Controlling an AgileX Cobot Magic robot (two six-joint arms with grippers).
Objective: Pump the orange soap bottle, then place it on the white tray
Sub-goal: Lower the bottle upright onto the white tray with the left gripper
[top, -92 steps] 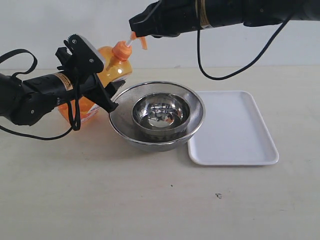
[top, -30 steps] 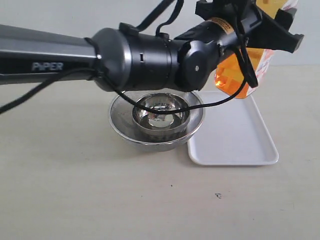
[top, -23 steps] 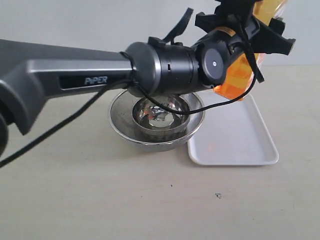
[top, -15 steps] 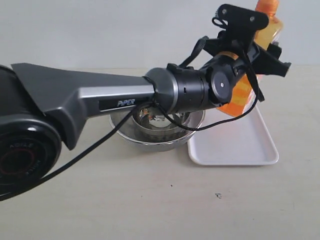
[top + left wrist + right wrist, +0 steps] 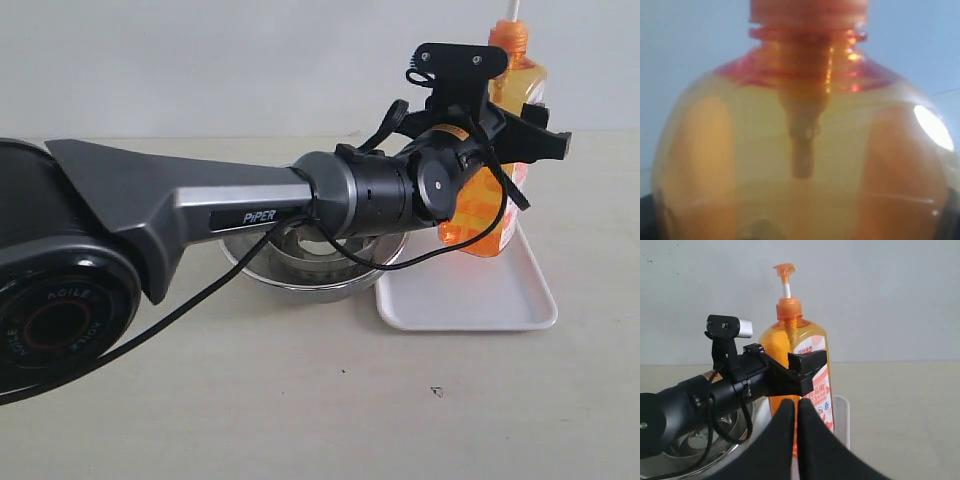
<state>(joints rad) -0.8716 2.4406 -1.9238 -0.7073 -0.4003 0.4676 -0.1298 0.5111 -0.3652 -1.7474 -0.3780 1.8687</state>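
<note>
The orange soap bottle (image 5: 503, 108) stands upright over the far part of the white tray (image 5: 470, 295), pump nozzle up. Its base is level with the tray floor; I cannot tell whether it touches. My left gripper (image 5: 497, 150), reaching across from the left, is shut on the bottle's body. In the left wrist view the bottle (image 5: 800, 150) fills the frame. From the right wrist view I see the bottle (image 5: 795, 342), the left gripper (image 5: 790, 371) clamped round it and the tray (image 5: 841, 412). My right gripper (image 5: 795, 405) is shut and empty.
The round steel strainer with its bowl (image 5: 300, 268) sits just left of the tray, mostly hidden behind the left arm (image 5: 250, 205), which spans the middle of the table. The strainer's rim (image 5: 700, 452) also shows in the right wrist view.
The left arm carried the bottle from left of the strainer across to the tray, turned it upright and lowered it. The right arm left the exterior view.
</note>
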